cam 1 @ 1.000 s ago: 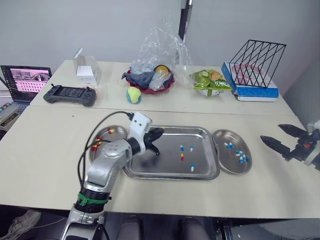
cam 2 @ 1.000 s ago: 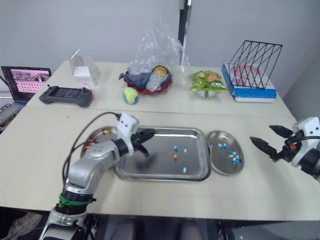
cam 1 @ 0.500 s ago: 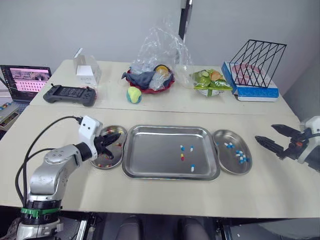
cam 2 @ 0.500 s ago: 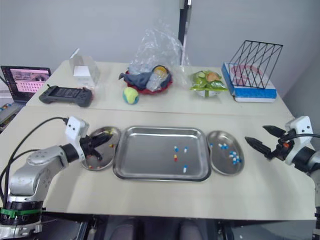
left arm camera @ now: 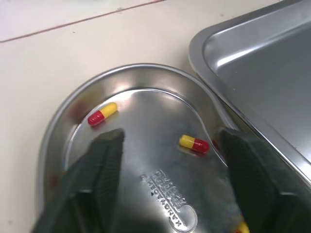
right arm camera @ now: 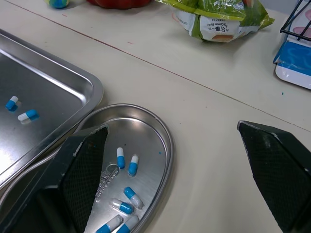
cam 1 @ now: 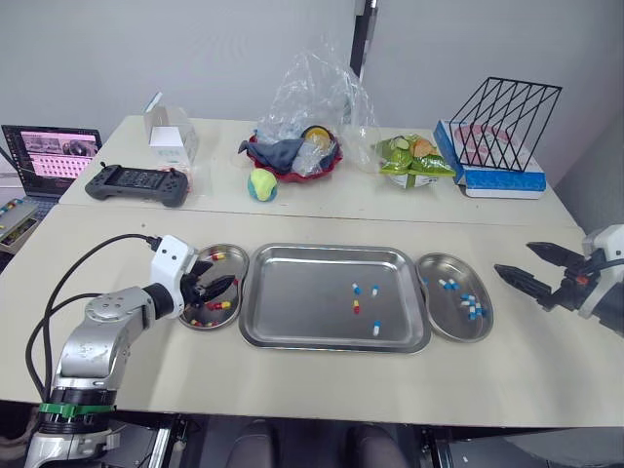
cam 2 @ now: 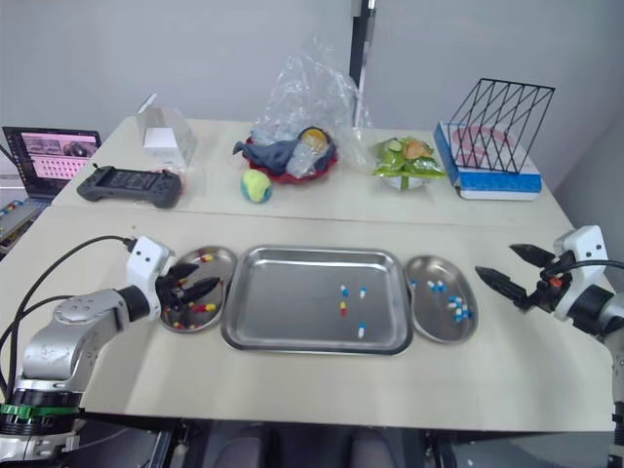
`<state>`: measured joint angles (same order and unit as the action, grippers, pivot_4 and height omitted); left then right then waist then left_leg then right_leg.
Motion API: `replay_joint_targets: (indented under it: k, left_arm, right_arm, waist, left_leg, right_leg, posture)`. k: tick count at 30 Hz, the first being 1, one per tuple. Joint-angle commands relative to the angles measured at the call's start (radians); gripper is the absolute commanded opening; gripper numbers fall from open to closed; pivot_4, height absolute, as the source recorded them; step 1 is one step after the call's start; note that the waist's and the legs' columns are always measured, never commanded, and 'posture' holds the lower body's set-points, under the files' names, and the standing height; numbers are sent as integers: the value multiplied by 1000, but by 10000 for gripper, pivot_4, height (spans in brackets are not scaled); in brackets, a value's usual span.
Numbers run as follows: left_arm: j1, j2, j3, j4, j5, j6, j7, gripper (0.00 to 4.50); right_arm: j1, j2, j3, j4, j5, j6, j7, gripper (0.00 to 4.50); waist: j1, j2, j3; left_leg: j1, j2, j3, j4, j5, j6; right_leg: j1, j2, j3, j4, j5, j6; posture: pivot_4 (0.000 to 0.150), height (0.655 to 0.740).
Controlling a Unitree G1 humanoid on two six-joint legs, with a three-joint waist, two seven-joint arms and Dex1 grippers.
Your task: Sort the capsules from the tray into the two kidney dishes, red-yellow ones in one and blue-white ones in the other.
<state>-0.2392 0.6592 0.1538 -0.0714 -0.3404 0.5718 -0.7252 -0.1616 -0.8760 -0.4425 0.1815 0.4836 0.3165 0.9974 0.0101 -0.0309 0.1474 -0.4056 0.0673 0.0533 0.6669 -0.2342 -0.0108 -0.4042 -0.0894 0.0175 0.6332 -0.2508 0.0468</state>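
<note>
My left gripper (cam 1: 214,290) hovers low over the left kidney dish (cam 1: 228,252), open, with nothing between its fingers. In the left wrist view the left gripper (left arm camera: 170,155) frames red-yellow capsules (left arm camera: 194,143) lying in that dish (left arm camera: 121,69). The steel tray (cam 1: 292,312) in the middle holds a red-yellow capsule (cam 1: 356,306) and three blue-white ones (cam 1: 376,328). The right kidney dish (cam 1: 439,268) holds several blue-white capsules (right arm camera: 120,158). My right gripper (cam 1: 513,257) stands open above the table, just right of that dish.
Along the back of the table stand a laptop (cam 1: 49,156), a game controller (cam 1: 136,183), a small white box (cam 1: 168,142), a ball (cam 1: 260,184), a red bowl under a plastic bag (cam 1: 297,146), a green snack bag (cam 1: 414,161) and a wire rack (cam 1: 499,122).
My left arm swung from the tray over to the left dish, and its fingers opened there. The right gripper drifted a little toward the right dish, still open.
</note>
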Motion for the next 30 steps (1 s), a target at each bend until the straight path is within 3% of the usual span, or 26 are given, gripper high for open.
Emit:
replay_joint_targets:
  k: [1, 9, 13, 22, 30]
  left_arm:
    - [-40, 70, 96, 61, -41, -51, -67, 44683]
    - [-102, 195, 228, 236, -86, -125, -182, 44683]
    - [-56, 255, 288, 364, -75, -230, -247, 44683]
    - [47, 271, 369, 487, -88, -352, -298, 44683]
    - [74, 268, 364, 475, -105, -306, -306, 44683]
  right_arm:
    - [-16, -7, -15, -13, 4, -18, -2, 45000]
    - [-24, -8, -12, 1, -2, -23, 1, 45000]
    - [-20, -6, -19, 20, -10, -38, 1, 45000]
    - [-34, -9, -26, 95, -31, -91, -10, 45000]
    - [-61, -7, -2, 124, -43, -112, -7, 45000]
  waist:
    - [-1, 0, 0]
    - [-1, 0, 0]
    - [-7, 0, 0]
    - [-7, 0, 1]
    - [-9, 0, 1]
  left_leg:
    - [0, 0, 0, 0, 0, 0]
    - [0, 0, 0, 0, 0, 0]
    - [0, 1, 1, -2, 0, 0]
    - [0, 1, 2, -3, 0, 0]
    - [0, 1, 2, -3, 0, 0]
  right_leg:
    - [0, 0, 0, 0, 0, 0]
    - [0, 0, 0, 0, 0, 0]
    - [-1, 0, 0, -1, 0, 0]
    - [-1, 0, 0, -1, 0, 0]
    - [-1, 0, 0, -1, 0, 0]
  posture:
    - [1500, 7334]
    - [1500, 7334]
    - [1500, 7334]
    - [1500, 7334]
    - [1500, 7334]
